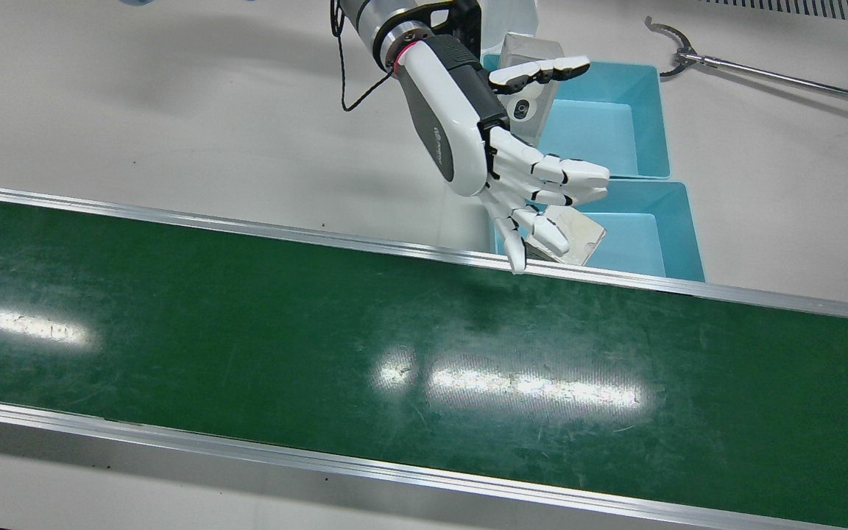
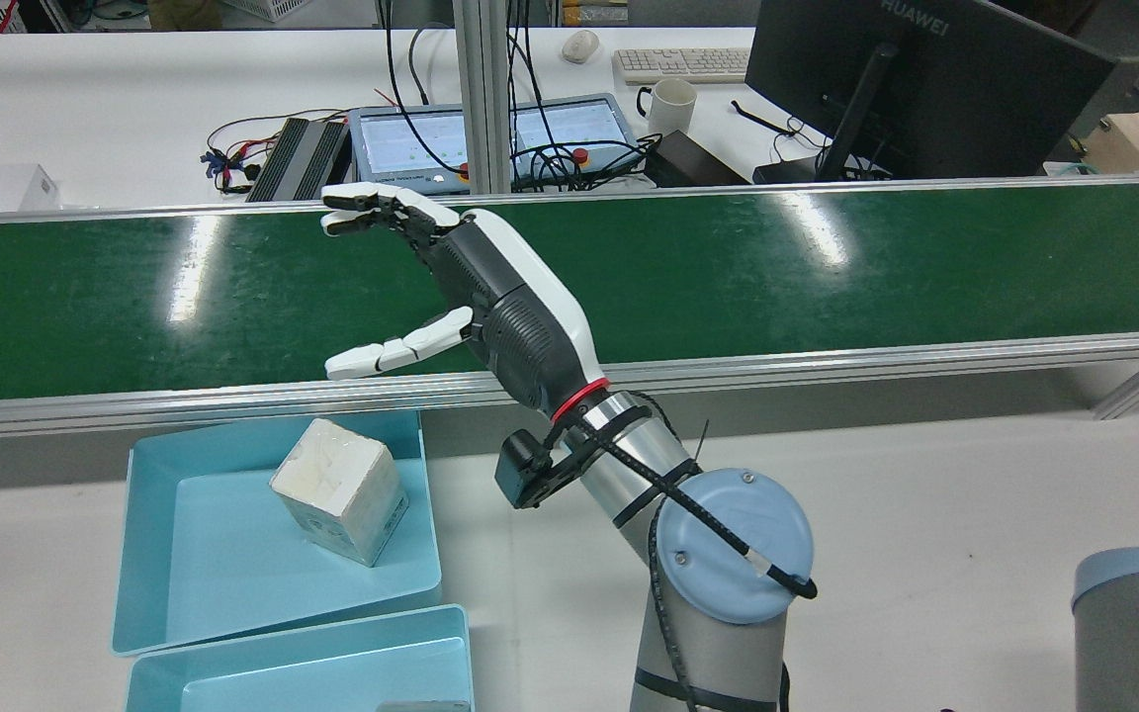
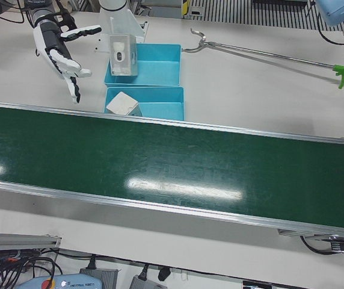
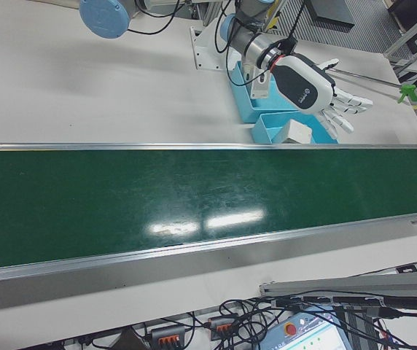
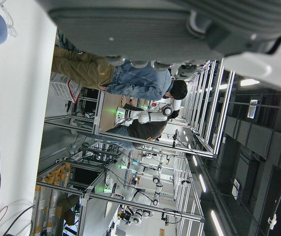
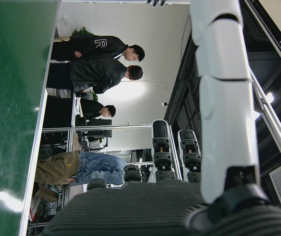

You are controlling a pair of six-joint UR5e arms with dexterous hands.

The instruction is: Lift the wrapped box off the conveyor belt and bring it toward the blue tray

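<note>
Right hand empty above the belt edge, box sitting in the tray.

Seen from the front, left to right: the long green conveyor belt (image 1: 247,324) is bare. The white-and-grey right hand (image 1: 497,132) hangs over its far aluminium rail (image 1: 174,215), fingers spread, gripping nothing. The white film-wrapped cube-shaped box (image 1: 575,234) sits tilted in the light-blue plastic tray nearest the belt (image 1: 659,243). From the front the fingers overlap the box; the rear view shows it clear of the hand. A second blue tray (image 1: 641,125) behind holds a greyish upright box (image 1: 534,73). A long metal grabber rod (image 1: 762,73) lies on the white table (image 1: 137,110). The left hand (image 6: 189,196) shows only in its own camera, fingers straight, nothing in them.
</note>
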